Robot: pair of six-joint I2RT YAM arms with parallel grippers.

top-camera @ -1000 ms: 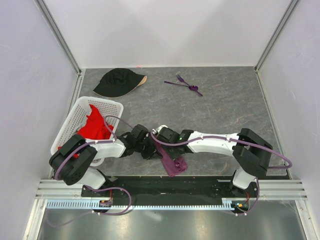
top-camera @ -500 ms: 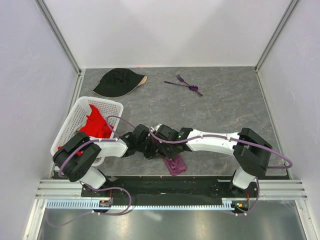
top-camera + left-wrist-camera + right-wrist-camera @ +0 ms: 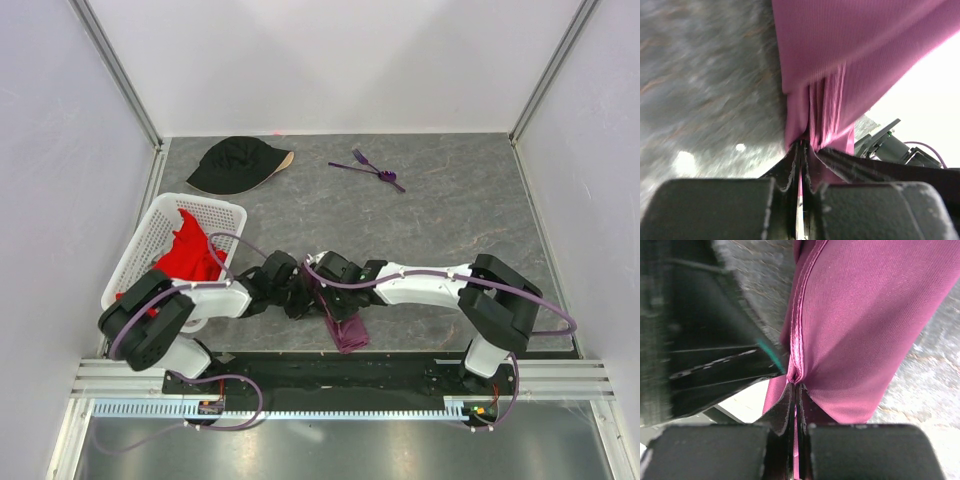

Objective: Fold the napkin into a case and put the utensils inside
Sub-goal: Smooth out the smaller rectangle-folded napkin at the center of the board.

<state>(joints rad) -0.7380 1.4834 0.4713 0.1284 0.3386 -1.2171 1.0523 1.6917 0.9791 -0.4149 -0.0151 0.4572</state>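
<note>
The plum-purple napkin (image 3: 345, 328) lies bunched on the table near the table's front edge, between both arms. My left gripper (image 3: 303, 297) is shut on a gathered fold of the napkin (image 3: 840, 60), and my right gripper (image 3: 318, 283) is shut on its hemmed edge, the napkin (image 3: 865, 325) reaching past the jaws. The two grippers sit almost touching each other. The purple utensils (image 3: 372, 170), a fork among them, lie far back on the table, well apart from both grippers.
A black cap (image 3: 238, 164) lies at the back left. A white lattice basket (image 3: 152, 236) holding a red cloth (image 3: 188, 252) stands at the left edge, close to the left arm. Grey table (image 3: 450, 220) surrounds the utensils.
The napkin's free end drew in towards the arms half a second ago and now lies on the table, little changed since. Both grippers stayed close together, shifting slightly.
</note>
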